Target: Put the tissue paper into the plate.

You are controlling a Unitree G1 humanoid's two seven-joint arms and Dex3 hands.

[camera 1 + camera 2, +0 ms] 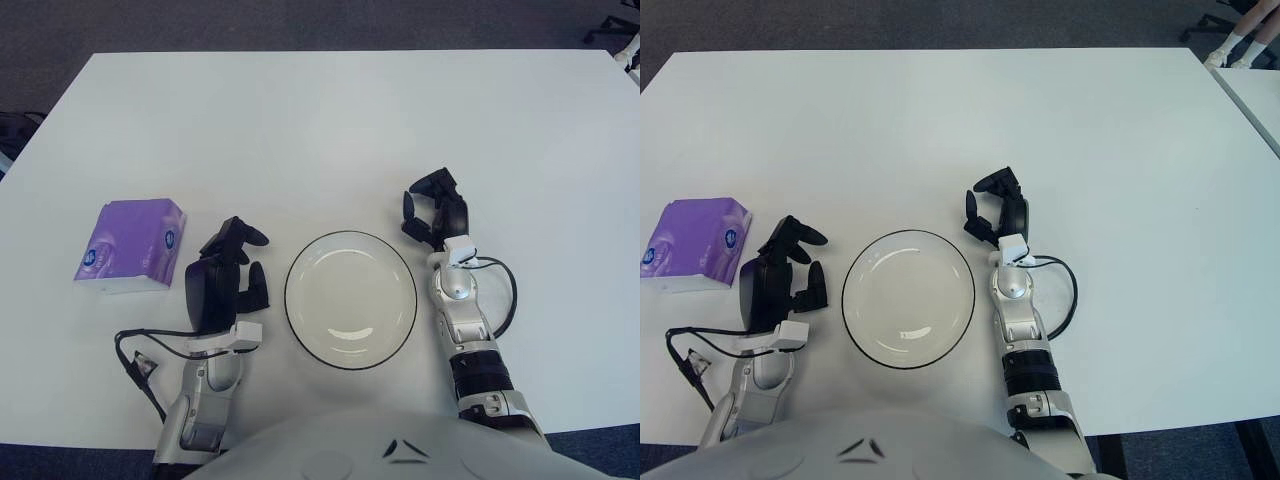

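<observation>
The purple tissue paper pack lies near the desk's left edge, well apart from the empty plate close to the front edge. The left hand hovers between them, fingers loosely spread, holding nothing. The right hand shows beside the plate's right rim, fingers relaxed and empty. The pack looks light, soft and crushable; pinching across its short sides seems safest

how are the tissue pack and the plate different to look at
The tissue pack is purple and boxy; the plate is white, round and shallow with a dark rim. The pack lies to the left of the left hand; the plate sits between that hand and the right hand. Both rest on the white table, untouched.
</observation>
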